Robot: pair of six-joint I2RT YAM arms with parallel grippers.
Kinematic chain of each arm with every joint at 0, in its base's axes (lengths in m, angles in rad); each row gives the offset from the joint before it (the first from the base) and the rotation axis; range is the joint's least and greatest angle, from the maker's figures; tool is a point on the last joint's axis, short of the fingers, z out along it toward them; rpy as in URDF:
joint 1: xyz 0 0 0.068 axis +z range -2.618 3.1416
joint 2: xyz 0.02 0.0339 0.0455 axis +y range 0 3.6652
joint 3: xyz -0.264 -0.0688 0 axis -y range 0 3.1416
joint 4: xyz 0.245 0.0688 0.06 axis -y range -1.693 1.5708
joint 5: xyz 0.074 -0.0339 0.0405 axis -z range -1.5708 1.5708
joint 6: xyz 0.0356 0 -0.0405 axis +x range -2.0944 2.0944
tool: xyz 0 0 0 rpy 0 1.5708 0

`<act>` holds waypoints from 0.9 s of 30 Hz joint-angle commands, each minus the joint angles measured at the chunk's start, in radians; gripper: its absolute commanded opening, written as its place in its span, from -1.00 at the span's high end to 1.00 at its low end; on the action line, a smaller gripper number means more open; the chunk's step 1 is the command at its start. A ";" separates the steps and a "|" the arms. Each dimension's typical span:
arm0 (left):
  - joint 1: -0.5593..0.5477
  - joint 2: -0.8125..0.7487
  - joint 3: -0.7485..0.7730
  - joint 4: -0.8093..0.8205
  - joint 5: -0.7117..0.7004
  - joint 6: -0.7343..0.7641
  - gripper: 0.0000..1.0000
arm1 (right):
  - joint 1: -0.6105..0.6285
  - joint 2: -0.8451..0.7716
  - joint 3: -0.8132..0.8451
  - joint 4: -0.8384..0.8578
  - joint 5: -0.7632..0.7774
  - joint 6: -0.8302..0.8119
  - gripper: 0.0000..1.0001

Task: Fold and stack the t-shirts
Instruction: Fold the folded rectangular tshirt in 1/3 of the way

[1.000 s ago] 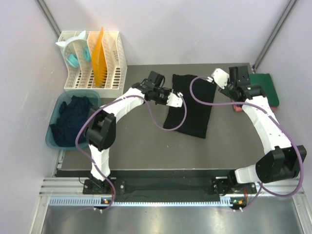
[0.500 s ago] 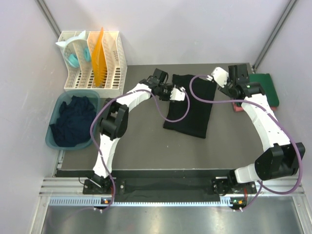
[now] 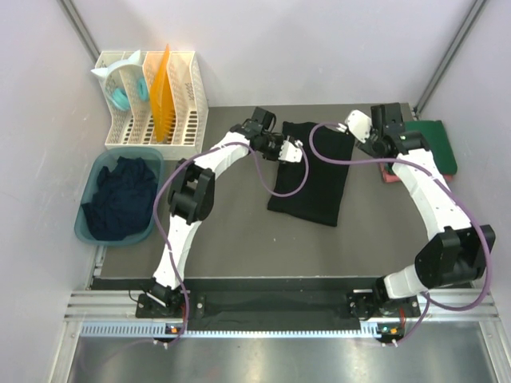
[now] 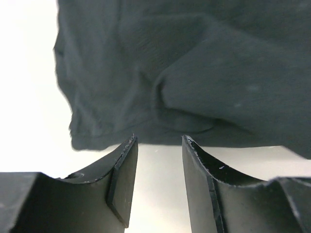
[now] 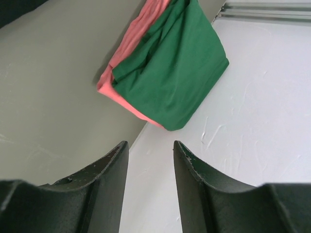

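Note:
A black t-shirt (image 3: pixel 313 171), folded into a long strip, lies on the middle of the grey mat. My left gripper (image 3: pixel 294 152) is open and empty at the shirt's left edge near its far end. In the left wrist view the shirt's edge (image 4: pixel 194 73) lies just beyond my open gripper (image 4: pixel 158 145). My right gripper (image 3: pixel 357 126) is open and empty by the shirt's far right corner. A folded dark green t-shirt (image 5: pixel 170 73) lies on a folded pinkish-red one (image 5: pixel 127 63) ahead of the right gripper (image 5: pixel 148 150). This stack (image 3: pixel 435 148) sits at the far right.
A teal-blue tub (image 3: pixel 89 219) holding dark navy cloth (image 3: pixel 120 195) stands at the left. A white slotted rack (image 3: pixel 152 100) with an orange sheet stands at the back left. Purple cables loop over the black shirt. White walls close in both sides.
My left arm has swung its gripper a little toward the far end of the black shirt's left edge. My right gripper has barely moved.

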State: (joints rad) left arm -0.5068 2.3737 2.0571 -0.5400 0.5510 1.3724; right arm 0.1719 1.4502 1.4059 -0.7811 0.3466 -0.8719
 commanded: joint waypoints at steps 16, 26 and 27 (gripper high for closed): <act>-0.004 0.028 0.011 -0.014 0.170 0.077 0.06 | -0.005 0.101 0.173 -0.046 0.055 -0.018 0.14; -0.012 0.065 0.014 0.023 0.202 0.065 0.07 | 0.003 0.099 0.176 -0.050 0.074 -0.029 0.14; -0.016 0.067 0.012 0.026 0.201 0.059 0.08 | 0.003 0.098 0.174 -0.050 0.074 -0.030 0.14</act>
State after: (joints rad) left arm -0.5114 2.4264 2.0571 -0.5396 0.6933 1.4250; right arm 0.1726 1.5497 1.5276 -0.8310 0.3996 -0.8955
